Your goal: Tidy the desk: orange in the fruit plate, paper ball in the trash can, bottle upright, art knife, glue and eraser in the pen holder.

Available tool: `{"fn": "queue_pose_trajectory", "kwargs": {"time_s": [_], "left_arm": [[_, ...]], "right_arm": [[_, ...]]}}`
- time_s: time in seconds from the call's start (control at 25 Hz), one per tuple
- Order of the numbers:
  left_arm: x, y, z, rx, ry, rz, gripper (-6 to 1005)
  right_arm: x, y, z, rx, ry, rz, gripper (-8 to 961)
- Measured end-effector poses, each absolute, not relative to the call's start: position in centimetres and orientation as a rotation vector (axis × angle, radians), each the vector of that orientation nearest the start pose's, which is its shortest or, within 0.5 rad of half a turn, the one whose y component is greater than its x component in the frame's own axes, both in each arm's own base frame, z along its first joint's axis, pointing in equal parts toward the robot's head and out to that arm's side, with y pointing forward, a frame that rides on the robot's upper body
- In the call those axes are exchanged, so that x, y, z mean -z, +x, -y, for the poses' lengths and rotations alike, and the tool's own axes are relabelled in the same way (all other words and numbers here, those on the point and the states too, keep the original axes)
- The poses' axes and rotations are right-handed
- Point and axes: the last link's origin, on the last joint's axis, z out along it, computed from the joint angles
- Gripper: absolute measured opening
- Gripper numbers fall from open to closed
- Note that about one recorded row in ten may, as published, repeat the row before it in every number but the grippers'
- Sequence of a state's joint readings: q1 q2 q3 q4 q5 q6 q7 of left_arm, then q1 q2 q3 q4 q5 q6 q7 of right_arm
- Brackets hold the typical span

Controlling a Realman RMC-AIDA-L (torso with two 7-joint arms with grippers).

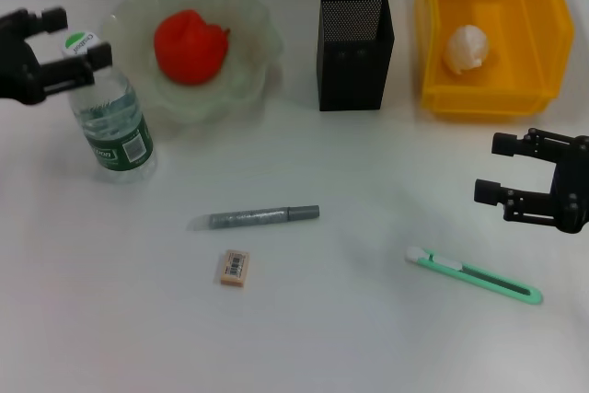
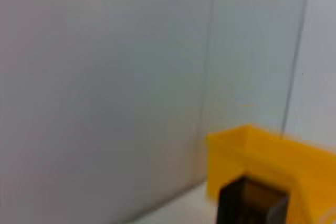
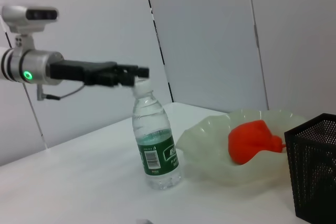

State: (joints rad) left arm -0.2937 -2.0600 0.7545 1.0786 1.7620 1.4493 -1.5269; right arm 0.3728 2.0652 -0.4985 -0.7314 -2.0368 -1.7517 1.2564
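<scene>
The bottle [image 1: 115, 122] stands upright on the desk [image 1: 350, 338] near its left edge, just beside the fruit plate [image 1: 253, 75]. Its white-green cap [image 1: 80, 43] sits between the two black fingers of the left gripper [image 1: 66, 45], which reaches in from the side at cap height; the jaws are spread a little wider than the cap, and whether they touch it cannot be told. In the right wrist view the same gripper [image 3: 137, 74] meets the top of the bottle [image 3: 155, 148], whose body is clear ribbed plastic wrapped in a green label with a barcode.

The fruit plate is a pale green translucent dish with a wavy rim, and the orange [image 1: 190, 46], round and orange-red, rests inside it. Next to the plate stands the pen holder [image 1: 354, 51], a square black mesh cup. Beyond it is the trash can [image 1: 433, 52], a bright yellow rectangular plastic bin, with the lumpy off-white paper ball [image 1: 466, 49] lying in it.

On the open desk in front of the pen holder lies the glue [image 1: 264, 217], a slim grey stick with a darker tip. Near it, closer to the robot, is the eraser [image 1: 235, 268], a small tan block with a barcode label. The art knife [image 1: 474, 276], slim and mint-green with a white end, lies flat toward the right.

The right gripper [image 1: 490, 169] hovers above the desk near the knife's far side, its jaws spread and holding nothing.
</scene>
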Motion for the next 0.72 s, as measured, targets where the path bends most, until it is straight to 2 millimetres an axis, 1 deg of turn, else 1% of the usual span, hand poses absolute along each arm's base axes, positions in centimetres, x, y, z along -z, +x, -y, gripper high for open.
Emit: {"fn": "queue_pose_trajectory", "kwargs": {"time_s": [0.12,0.16,0.2,0.24,0.28,0.32,0.36,0.4,0.44,0.48,0.6,0.64,0.68,0.72], "left_arm": [[-10.7,-26.9,-31.3,0.835,-2.365,0.511,815],[-11.1,-26.5,-30.7,0.91,-2.379,0.497,815],[-11.1,-26.5,-30.7,0.91,-2.379,0.497,815],[-11.6,-25.8,-29.4,1.051,-2.424,0.464,815],[-11.6,-25.8,-29.4,1.051,-2.424,0.464,815],[-11.6,-25.7,-29.0,1.1,-2.446,0.455,815],[-11.3,-25.4,-28.1,1.21,-2.498,0.441,815],[-11.3,-25.4,-28.1,1.21,-2.498,0.441,815],[-10.5,-25.5,-27.5,1.283,-2.533,0.436,815],[-10.5,-25.5,-27.5,1.283,-2.533,0.436,814],[-8.2,-26.3,-27.0,1.294,-2.569,0.454,814],[-7.2,-26.6,-26.8,1.284,-2.58,0.443,814],[-7.2,-26.6,-26.8,1.284,-2.58,0.443,814],[-4.8,-27.2,-26.3,1.248,-2.608,0.423,814]], "right_arm": [[-3.9,30.6,-27.8,-0.773,-2.621,-0.578,775],[-4.0,30.5,-27.9,-0.776,-2.618,-0.576,775],[-4.0,30.5,-27.9,-0.776,-2.618,-0.576,775],[-4.1,30.3,-28.1,-0.782,-2.615,-0.576,775],[-4.1,30.3,-28.1,-0.782,-2.615,-0.576,775],[-4.1,30.2,-28.3,-0.785,-2.614,-0.574,774],[-4.2,29.9,-28.6,-0.791,-2.615,-0.567,774],[-4.2,29.9,-28.6,-0.791,-2.615,-0.567,774],[-4.3,29.6,-29.0,-0.796,-2.62,-0.567,774],[-4.3,29.6,-29.0,-0.796,-2.62,-0.567,774],[-4.7,28.8,-30.0,-0.804,-2.636,-0.584,774],[-5.0,28.2,-30.7,-0.809,-2.648,-0.61,773],[-5.0,28.2,-30.7,-0.809,-2.648,-0.61,773],[-5.2,27.8,-31.2,-0.806,-2.661,-0.625,773]]}}
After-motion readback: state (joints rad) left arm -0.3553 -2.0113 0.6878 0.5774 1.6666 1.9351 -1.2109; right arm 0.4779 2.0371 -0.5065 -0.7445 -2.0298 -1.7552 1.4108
